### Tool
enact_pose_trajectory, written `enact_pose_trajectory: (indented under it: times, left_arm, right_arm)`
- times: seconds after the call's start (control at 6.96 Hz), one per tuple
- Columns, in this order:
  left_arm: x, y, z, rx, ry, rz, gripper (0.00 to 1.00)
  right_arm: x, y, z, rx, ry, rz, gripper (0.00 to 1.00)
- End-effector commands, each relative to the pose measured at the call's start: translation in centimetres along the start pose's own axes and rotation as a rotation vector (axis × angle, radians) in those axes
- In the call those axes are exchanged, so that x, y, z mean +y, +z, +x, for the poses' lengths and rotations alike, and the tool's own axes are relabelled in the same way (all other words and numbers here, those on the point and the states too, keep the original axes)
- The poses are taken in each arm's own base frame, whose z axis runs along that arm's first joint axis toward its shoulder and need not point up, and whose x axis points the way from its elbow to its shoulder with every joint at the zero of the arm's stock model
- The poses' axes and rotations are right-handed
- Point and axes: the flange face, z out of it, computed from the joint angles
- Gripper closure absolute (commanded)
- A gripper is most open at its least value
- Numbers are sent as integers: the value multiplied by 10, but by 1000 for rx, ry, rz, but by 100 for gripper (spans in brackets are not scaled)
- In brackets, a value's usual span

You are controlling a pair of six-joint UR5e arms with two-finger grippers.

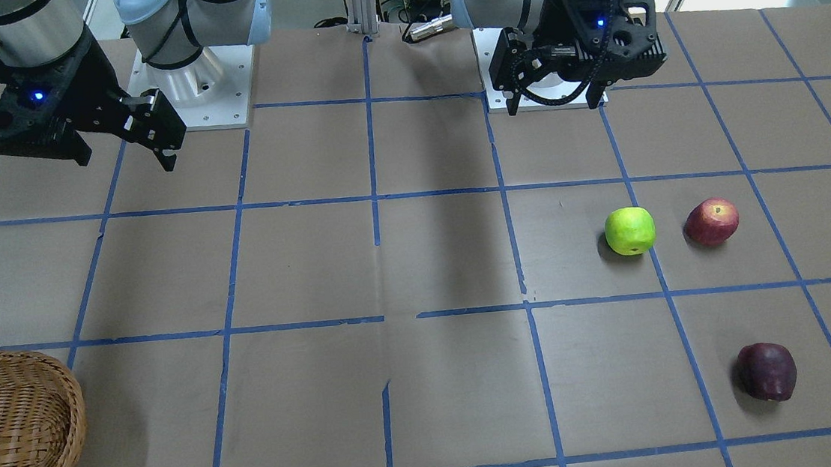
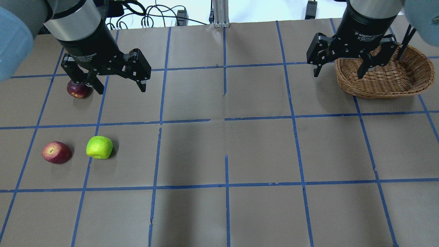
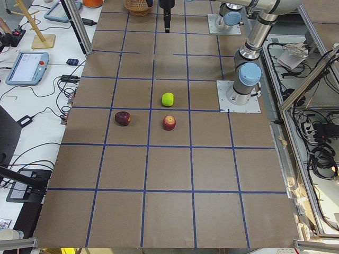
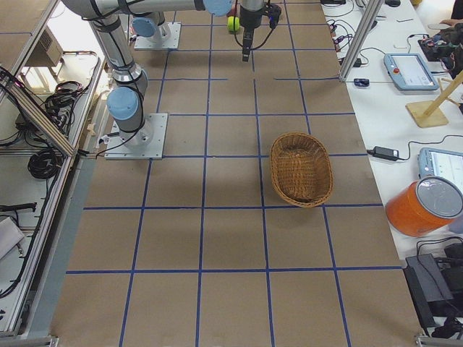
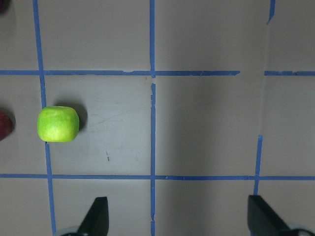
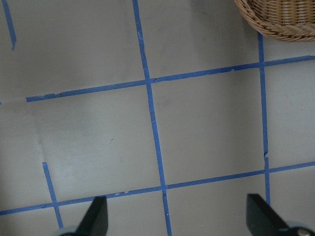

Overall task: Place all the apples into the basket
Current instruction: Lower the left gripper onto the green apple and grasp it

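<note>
Over the table [image 2: 260,151] left arm [image 2: 85,37], right arm [image 2: 367,20] hang, jaws apart.

On my feeds, the left arm [image 3: 259,32] and right arm [image 4: 123,105] were silver-grey tubes with pale blue joint caps [image 1: 259,18]. Each sat on a square metal base plate [image 1: 224,113] dotted with small screws. The left gripper [image 2: 120,90] and right gripper [image 2: 337,73] were matte black, with white lettering [image 2: 367,35] on the collars. A blue light [image 1: 36,96] glowed on each wrist mount, and a black cable [image 1: 558,103] looped beneath the left one.

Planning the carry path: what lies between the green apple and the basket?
Only bare table crossed by blue tape; the front-facing view shows it from green apple to basket.
</note>
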Motion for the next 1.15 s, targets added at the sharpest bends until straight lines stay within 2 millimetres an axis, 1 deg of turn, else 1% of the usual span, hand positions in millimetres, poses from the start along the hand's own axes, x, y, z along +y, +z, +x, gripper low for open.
enact_pose_trajectory:
  times: [0.0, 0.14, 0.29, 0.43, 0.58, 0.72, 0.86, 1.01]
  left_arm:
    - [2, 4, -2, -2, 1, -2, 0]
    - [6, 6, -2, -3, 1, -16, 0]
    - [7, 7, -8, -2, -9, -25, 0]
    - [7, 7, -11, -1, -15, -21, 0]
    - [4, 12, -17, 2, 3, -35, 0]
    - [-16, 44, -25, 6, 55, -32, 0]
    - [-46, 103, -84, -21, -44, -48, 0]
    - [-56, 154, -144, -10, -138, -77, 0]
  right_arm:
    - [0, 0, 0, 0, 0, 0, 0]
    - [0, 0, 0, 0, 0, 2, 0]
    - [0, 0, 0, 0, 0, 2, 0]
    - [0, 0, 0, 0, 0, 2, 0]
    - [0, 2, 0, 2, 0, -3, 0]
    - [1, 2, 0, 2, 0, -4, 0]
    - [1, 3, 0, 2, -2, -3, 0]
    - [1, 4, -1, 2, -3, -6, 0]
